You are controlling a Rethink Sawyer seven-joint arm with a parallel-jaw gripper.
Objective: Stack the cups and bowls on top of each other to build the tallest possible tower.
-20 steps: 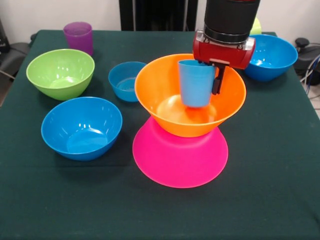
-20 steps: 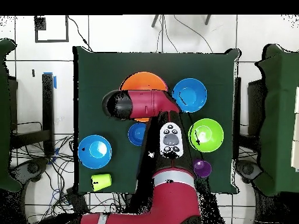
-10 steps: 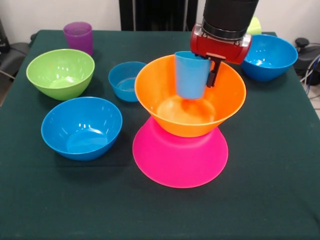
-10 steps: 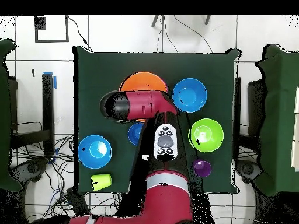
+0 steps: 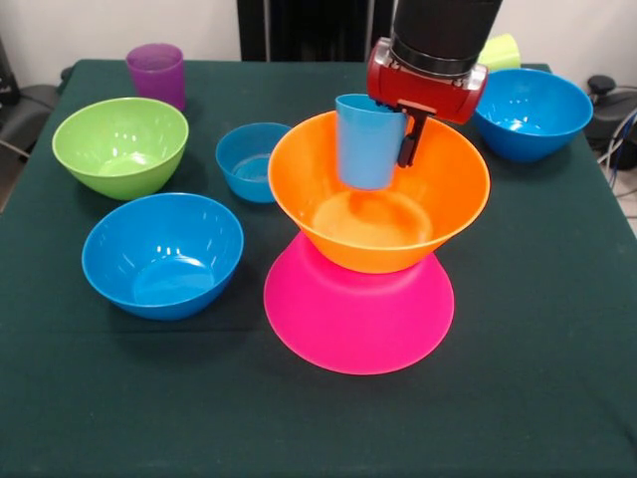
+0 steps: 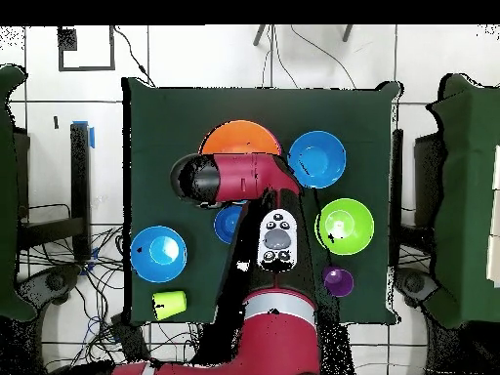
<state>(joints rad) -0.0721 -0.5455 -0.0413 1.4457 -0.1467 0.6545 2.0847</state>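
The gripper (image 5: 390,134) is clamped on the wall of the light blue cup (image 5: 366,141), with one dark finger (image 5: 407,139) visible on the cup's right side. The cup is upright and hangs inside the big orange bowl (image 5: 453,204), above its bottom and not touching it. The orange bowl sits open side up on the big pink bowl (image 5: 358,319), which lies upside down on the green table (image 5: 537,378); together they make the tower. The small dark-blue bowl cannot be seen in this pile. To the left of the orange bowl and just beside it stands a small blue bowl (image 5: 249,159). Further left is the medium green bowl (image 5: 119,145), and near to it, closer to the camera, a medium blue bowl (image 5: 162,254). The purple cup (image 5: 156,74) stands upright at the far left of the table. At the far right is another medium blue bowl (image 5: 532,112), and the yellow-green cup (image 5: 501,50) shows partly behind the arm. In the overhead view the red arm (image 6: 254,181) covers part of the orange bowl (image 6: 239,137), and the yellow-green cup (image 6: 169,304) lies on its side near the table's edge.
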